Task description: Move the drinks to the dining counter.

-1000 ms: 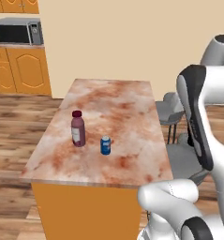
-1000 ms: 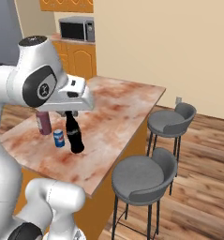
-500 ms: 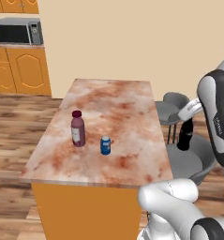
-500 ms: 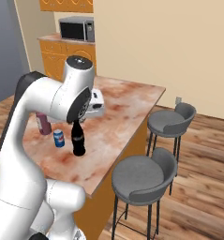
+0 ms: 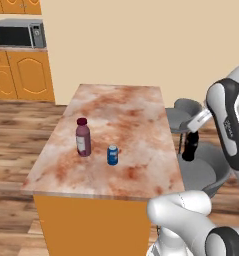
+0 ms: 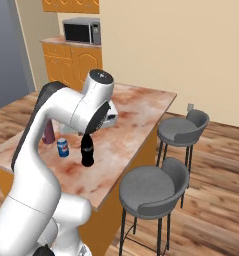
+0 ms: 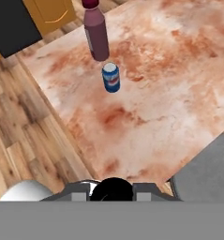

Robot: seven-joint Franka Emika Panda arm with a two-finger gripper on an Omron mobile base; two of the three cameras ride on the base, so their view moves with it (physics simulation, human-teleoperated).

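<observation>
A: What is held by the gripper [image 6: 87,139]?

B: A black bottle [image 6: 87,151] is clamped at its neck between the fingers, which are drawn in narrow around it. The bottle hangs upright. In the right base view it is seen over the near part of the dining counter [image 6: 136,107]; in the left base view the same bottle [image 5: 190,146] appears just off the counter's right edge, in front of a grey stool [image 5: 203,168]. Whether its base touches the counter cannot be told.

A: Where are the other drinks found?

B: Both are stood upright on the marbled top of the dining counter [image 5: 126,105], toward its near left part. The maroon bottle [image 5: 83,137] with the red cap is placed to the left, and the blue can [image 5: 112,154] is set just beside it, a little nearer the robot. They are close but apart. In the hand view the maroon bottle [image 7: 96,33] is seen at the top with the can [image 7: 111,77] directly below it, and the black cap of the held bottle [image 7: 111,190] is seen at the bottom edge.

A: What else is seen around the counter?

B: Two grey stools are lined along its right side: a near one [image 6: 152,186] and a far one [image 6: 183,128]. A microwave [image 5: 20,33] is set on the orange cabinets [image 5: 25,75] by the far wall. The floor [image 6: 211,175] is laid in wood planks.
</observation>
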